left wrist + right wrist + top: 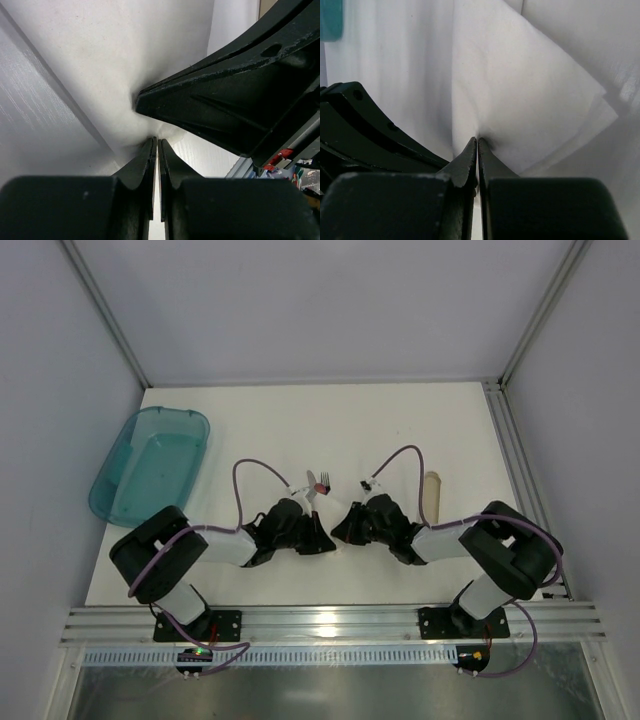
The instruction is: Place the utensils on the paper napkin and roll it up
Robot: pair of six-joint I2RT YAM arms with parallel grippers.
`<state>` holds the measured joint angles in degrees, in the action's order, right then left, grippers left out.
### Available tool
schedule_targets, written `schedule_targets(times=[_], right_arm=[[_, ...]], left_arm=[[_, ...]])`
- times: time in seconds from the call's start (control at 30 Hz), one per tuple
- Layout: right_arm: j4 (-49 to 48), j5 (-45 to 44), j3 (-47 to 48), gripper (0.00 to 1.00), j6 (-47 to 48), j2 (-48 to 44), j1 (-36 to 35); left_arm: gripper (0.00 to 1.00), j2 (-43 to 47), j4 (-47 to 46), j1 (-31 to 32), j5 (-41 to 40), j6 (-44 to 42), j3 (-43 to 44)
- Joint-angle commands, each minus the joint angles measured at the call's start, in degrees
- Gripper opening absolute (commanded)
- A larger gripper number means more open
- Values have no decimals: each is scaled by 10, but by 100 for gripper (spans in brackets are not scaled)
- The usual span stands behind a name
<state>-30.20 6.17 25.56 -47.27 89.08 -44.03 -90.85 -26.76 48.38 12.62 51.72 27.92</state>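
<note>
The white paper napkin (125,60) fills the left wrist view and is pinched up into a fold; it also shows in the right wrist view (520,90). My left gripper (156,141) is shut on its edge. My right gripper (477,141) is shut on it too, close beside the left. In the top view both grippers, left (322,538) and right (342,530), meet tip to tip at the table's middle. The fork's silvery tines (323,482) stick out just behind them, next to a pale strip (304,488) that may be the knife. The rest of the utensils is hidden.
A translucent teal tub (150,462) lies at the far left; its corner shows in the right wrist view (330,20). A tan tube (432,498) lies right of the right gripper. The table's near edge runs along the metal rail (330,623).
</note>
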Motion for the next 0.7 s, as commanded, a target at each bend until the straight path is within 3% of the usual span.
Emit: schedule_targets(times=[0.0, 0.33, 0.67], right_arm=[[-83, 13, -33, 4, -3, 23, 3], [-143, -7, -82, 4, -24, 56, 3], [-148, -10, -87, 4, -24, 60, 3]], left_arm=[[9, 8, 51, 5, -12, -29, -14], [13, 40, 85, 5, 13, -36, 21], [12, 31, 94, 5, -1, -24, -1]])
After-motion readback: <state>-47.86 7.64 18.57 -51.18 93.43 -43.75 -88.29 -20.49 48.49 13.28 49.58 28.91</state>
